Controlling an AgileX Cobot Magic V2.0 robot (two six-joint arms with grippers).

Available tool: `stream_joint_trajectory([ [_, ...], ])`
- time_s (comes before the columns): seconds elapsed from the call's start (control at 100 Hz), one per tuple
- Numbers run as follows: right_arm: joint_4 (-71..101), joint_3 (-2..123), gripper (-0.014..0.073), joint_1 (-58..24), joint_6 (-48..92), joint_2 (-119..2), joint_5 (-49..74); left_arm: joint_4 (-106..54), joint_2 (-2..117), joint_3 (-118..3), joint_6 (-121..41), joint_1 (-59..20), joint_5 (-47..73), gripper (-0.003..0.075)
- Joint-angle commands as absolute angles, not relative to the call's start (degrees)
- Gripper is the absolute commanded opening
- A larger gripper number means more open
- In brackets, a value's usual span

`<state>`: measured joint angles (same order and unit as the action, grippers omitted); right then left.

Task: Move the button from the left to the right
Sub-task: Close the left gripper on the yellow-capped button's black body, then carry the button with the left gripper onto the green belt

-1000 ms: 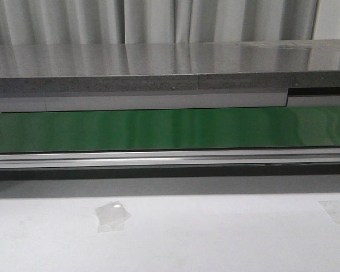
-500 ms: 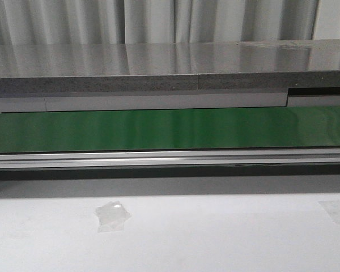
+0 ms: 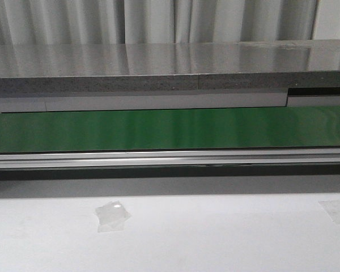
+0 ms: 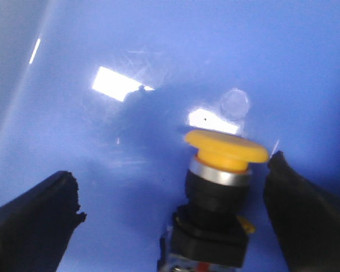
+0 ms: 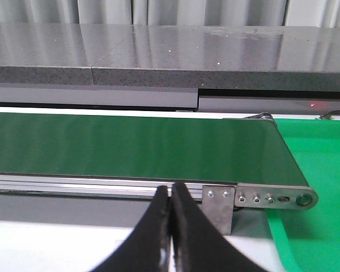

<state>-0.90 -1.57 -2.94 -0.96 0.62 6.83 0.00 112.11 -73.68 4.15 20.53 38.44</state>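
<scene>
The button (image 4: 218,192) shows only in the left wrist view: a yellow-orange mushroom cap on a black body, lying on a blue surface (image 4: 130,56). My left gripper (image 4: 173,181) is open, its black fingers (image 4: 31,221) wide apart on either side of the button; the button lies nearer one finger, and whether they touch is unclear. My right gripper (image 5: 171,192) is shut and empty, its fingers pressed together, facing the green conveyor belt (image 5: 130,147). Neither gripper nor the button shows in the front view.
A green conveyor belt (image 3: 170,129) with an aluminium rail (image 3: 170,158) runs across the front view, a grey counter (image 3: 170,68) behind it. Two clear tape patches (image 3: 112,215) lie on the white table. In the right wrist view the belt ends at a metal bracket (image 5: 218,207) beside green matting (image 5: 317,226).
</scene>
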Motion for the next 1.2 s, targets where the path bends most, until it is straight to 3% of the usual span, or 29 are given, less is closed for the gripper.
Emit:
stream_joint_trajectory([
  [0.0, -1.2, -0.7, -0.0066, -3.2, -0.6, 1.4, 1.9, -0.5, 110.4, -75.3, 4.1, 20.7, 36.8, 0.0638],
  [0.25, -1.2, -0.7, -0.0066, -3.2, -0.6, 1.4, 1.9, -1.0, 112.7, -75.3, 4.1, 20.7, 37.1, 0.0638],
  [0.34, -1.2, -0.7, -0.0066, -3.2, -0.6, 1.4, 1.9, -1.0, 113.0, -75.3, 4.1, 20.7, 37.2, 0.0601],
  [0.44, -1.2, -0.7, -0.0066, -3.2, -0.6, 1.4, 1.9, -1.0, 113.0, -75.3, 3.9, 20.7, 37.2, 0.0477],
  [0.59, -1.2, -0.7, -0.0066, -3.2, -0.6, 1.4, 1.9, -1.0, 113.0, -75.3, 2.8, 20.7, 37.2, 0.0181],
  [0.74, -1.2, -0.7, -0.0066, -3.2, -0.6, 1.4, 1.9, -1.0, 113.0, -75.3, 2.2, 20.7, 37.6, -0.0017],
  [1.19, -1.2, -0.7, -0.0066, -3.2, -0.6, 1.4, 1.9, -0.8, 102.5, -75.3, 0.5, 20.7, 38.5, -0.0020],
])
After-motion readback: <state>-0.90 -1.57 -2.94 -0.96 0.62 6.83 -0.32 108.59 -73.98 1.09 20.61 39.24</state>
